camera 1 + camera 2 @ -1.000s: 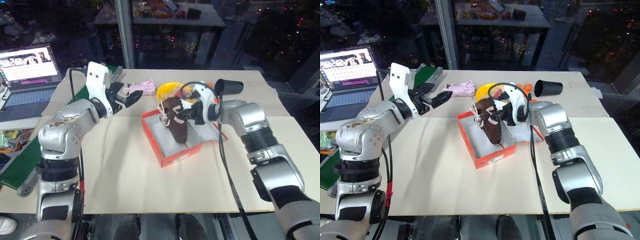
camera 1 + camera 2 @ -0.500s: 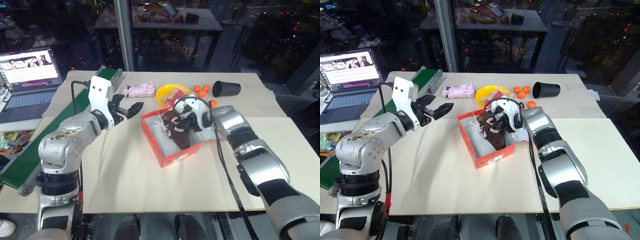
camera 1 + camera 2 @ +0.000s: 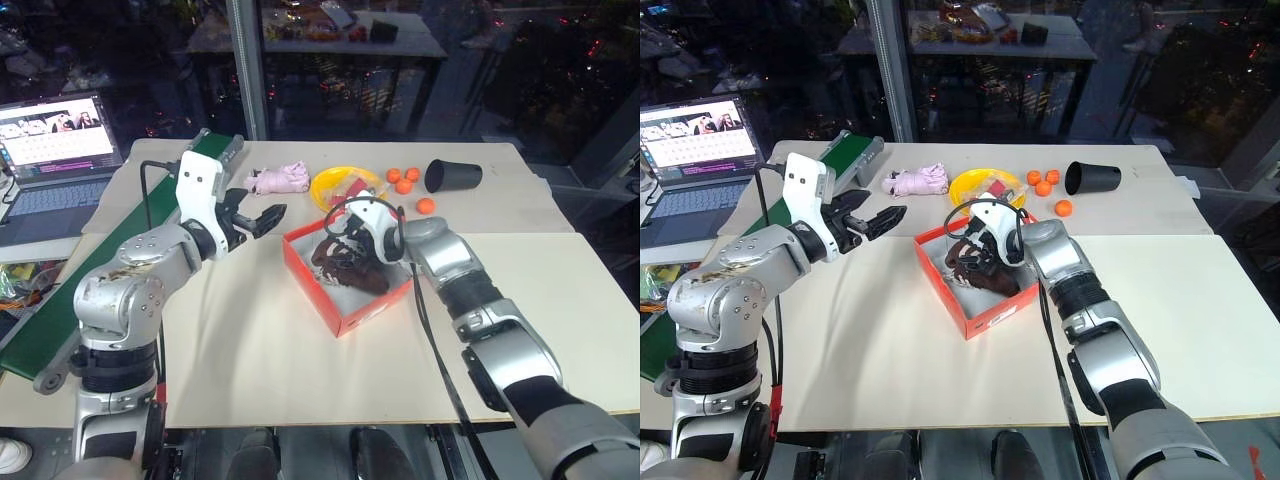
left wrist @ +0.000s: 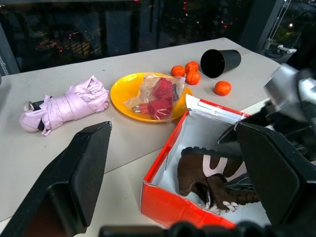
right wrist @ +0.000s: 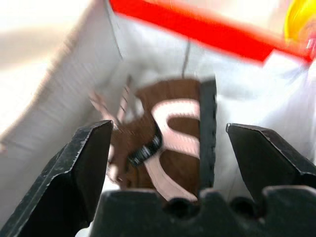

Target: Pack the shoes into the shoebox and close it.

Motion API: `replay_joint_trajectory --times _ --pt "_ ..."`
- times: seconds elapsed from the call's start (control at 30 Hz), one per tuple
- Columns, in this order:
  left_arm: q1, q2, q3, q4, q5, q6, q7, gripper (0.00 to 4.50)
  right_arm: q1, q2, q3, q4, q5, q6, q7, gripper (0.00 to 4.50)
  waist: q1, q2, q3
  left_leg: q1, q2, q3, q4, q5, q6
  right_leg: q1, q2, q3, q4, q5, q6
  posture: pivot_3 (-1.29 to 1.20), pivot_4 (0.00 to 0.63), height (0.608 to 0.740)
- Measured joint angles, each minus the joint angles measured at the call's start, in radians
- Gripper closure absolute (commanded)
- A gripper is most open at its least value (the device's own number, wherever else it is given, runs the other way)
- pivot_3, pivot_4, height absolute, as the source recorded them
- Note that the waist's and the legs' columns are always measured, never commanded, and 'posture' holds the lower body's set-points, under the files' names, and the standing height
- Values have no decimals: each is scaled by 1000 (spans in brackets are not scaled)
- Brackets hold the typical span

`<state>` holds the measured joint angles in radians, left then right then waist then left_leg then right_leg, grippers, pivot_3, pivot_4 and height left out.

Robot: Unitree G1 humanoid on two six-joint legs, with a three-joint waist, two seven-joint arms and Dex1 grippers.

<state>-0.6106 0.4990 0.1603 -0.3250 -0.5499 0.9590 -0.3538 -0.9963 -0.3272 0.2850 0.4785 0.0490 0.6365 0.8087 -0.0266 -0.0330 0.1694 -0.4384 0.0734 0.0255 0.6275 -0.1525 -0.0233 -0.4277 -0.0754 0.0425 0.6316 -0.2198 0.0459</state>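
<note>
While our right claw (image 5: 163, 163) hangs over the open shoebox (image 3: 345, 280), its two black fingers (image 5: 84, 163) stand wide apart and grip nothing, with a dark brown shoe (image 5: 173, 143) lying loose between and beyond them on the white floor of the box. We see that shoe (image 4: 212, 173) from our left wrist view as well, resting on its side inside the red-orange walls, pale strap and whitish laces showing; whether a second shoe lies under or beside it we cannot tell. The shoebox sits near the middle of the pale desk (image 3: 250, 350), turned at an angle, its top open and its lid hidden behind our right arm.

Our left claw (image 3: 262, 216) hovers above the desk just to the left of the box, pointing toward it, fingers (image 4: 84, 163) spread wide and empty, clear of the box wall.

Behind the shoebox a yellow bowl (image 4: 128, 94) holds a clear bag of red pieces (image 4: 155, 96). A pink cloth bundle (image 4: 66, 103) lies to the left of the bowl, apart from it. To the right of the bowl, four small oranges (image 3: 404, 183) are scattered near a black cup (image 3: 453, 175) tipped on its side. A laptop (image 3: 55, 150) with its screen lit stands at the far left, and a green board (image 3: 120, 270) runs along that edge of the desk.
</note>
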Motion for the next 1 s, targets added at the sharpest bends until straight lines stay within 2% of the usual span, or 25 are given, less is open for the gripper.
replay_joint_trajectory --times 0.2,0.4,0.6,0.8,1.0 --pt "12 46 36 62 44 -39 11 217 19 2 -130 -319 162 170 35 42 2 0 0 0 0 0 0 0 0 0 0 0 0 0 0 0 150 740" --pt "146 73 102 128 107 -124 23 108 155 -3 -228 -549 334 214 78 10 10 0 0 0 0 0 0 0 0 0 0 0 -1 0 0 0 150 740" --pt "224 83 208 174 116 -234 1 108 267 -11 -244 -627 389 220 44 10 11 0 0 0 0 0 1 0 0 0 -1 -1 0 0 -1 0 150 740" --pt "283 92 271 271 137 -336 -11 108 298 -28 -239 -640 373 199 -11 10 11 0 0 0 0 0 1 0 0 0 -1 -1 0 0 -1 0 150 740" --pt "311 107 274 358 179 -417 -24 108 356 9 -134 -655 331 128 -43 10 11 -1 0 0 0 0 0 0 0 0 -1 -1 -1 0 -1 0 150 740"
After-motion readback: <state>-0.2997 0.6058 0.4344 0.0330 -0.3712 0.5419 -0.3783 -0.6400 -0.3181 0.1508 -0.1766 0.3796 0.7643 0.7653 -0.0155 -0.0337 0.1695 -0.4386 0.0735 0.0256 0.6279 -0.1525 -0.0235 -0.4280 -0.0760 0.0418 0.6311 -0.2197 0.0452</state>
